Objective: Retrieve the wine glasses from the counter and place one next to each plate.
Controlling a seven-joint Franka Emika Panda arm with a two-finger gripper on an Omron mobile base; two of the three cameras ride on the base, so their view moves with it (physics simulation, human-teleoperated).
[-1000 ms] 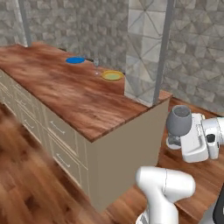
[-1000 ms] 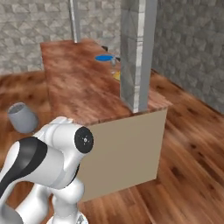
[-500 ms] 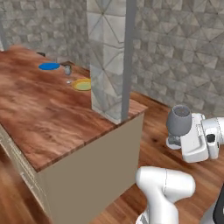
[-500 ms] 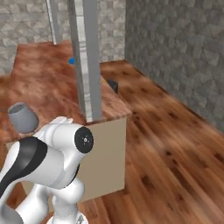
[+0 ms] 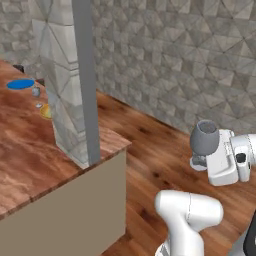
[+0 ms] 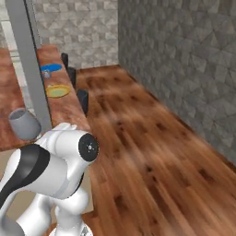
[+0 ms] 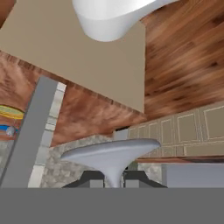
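Observation:
My gripper (image 5: 201,160) is shut on the thin stem of a grey wine glass (image 5: 205,137), held upright out over the wooden floor, right of the bar top. In the hand view the glass's round foot (image 7: 109,153) spreads just above the gripper (image 7: 114,180). The same glass's bowl (image 6: 23,123) shows beside my arm. On the bar top lie the blue plate (image 5: 20,84) and the yellow-rimmed plate (image 5: 45,111), half hidden by a pillar. A second small wine glass (image 5: 36,91) stands between them. Both plates, blue (image 6: 51,67) and yellow (image 6: 57,91), show again.
A tall grey tiled pillar (image 5: 75,80) rises from the bar top's near end (image 5: 30,165). Dark stools (image 6: 82,99) line the bar's floor side. A grey tiled wall (image 5: 190,60) runs behind open wooden floor (image 6: 152,156). Beige cabinet fronts (image 7: 188,127) appear in the hand view.
The base has turned, so the whole scene has slid left and the pillar and bar end are nearer. The gripper keeps the same hold on the glass.

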